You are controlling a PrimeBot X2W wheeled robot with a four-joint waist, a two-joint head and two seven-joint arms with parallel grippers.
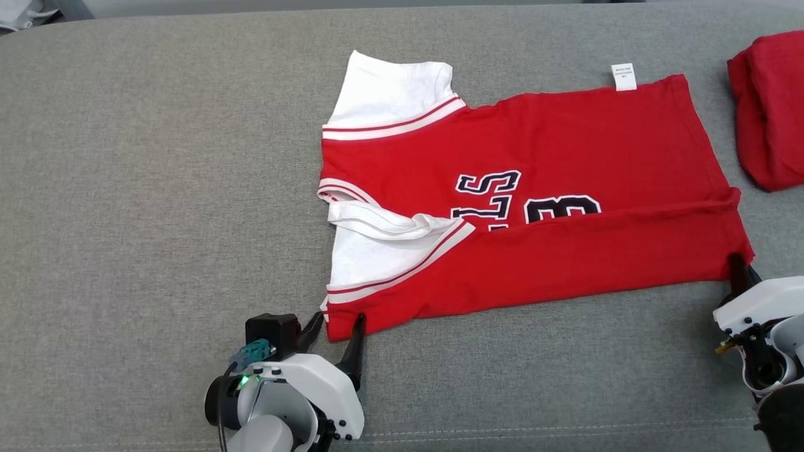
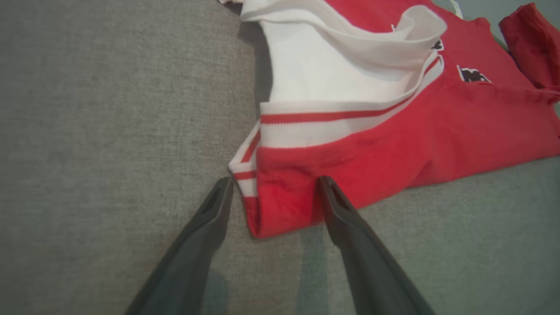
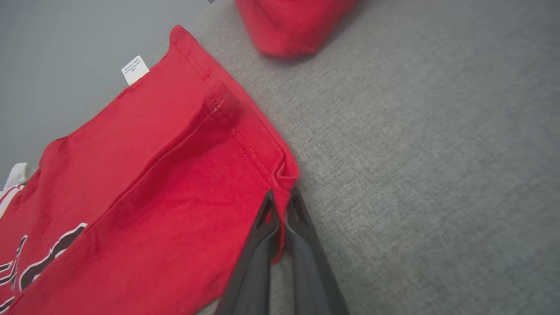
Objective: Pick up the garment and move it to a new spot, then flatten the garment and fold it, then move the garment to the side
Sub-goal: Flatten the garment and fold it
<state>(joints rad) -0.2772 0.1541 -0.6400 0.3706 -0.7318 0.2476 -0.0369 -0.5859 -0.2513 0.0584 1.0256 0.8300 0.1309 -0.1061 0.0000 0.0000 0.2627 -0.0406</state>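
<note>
Garment (image 1: 565,144): red jersey with white sleeves and dark lettering, lying sideways across the middle of the grey upholstered surface (image 1: 157,188), neck end to the robot's left, hem to the right. The near long edge is folded over onto the body and covers the lower part of the lettering. The near sleeve (image 1: 377,242) is rumpled, with a loose white fold across it. A white label (image 1: 624,76) sticks out at the far edge.

Left end effector (image 1: 340,318): jaws spread wide, straddling the near left corner of the garment. One finger is on the bare surface and the other against the red cloth — nothing gripped.

Right end effector (image 3: 282,194): closed, with the near right hem corner pinched between the fingers.

Second red cloth (image 1: 769,107): bundled at the far right, apart from the garment.
</note>
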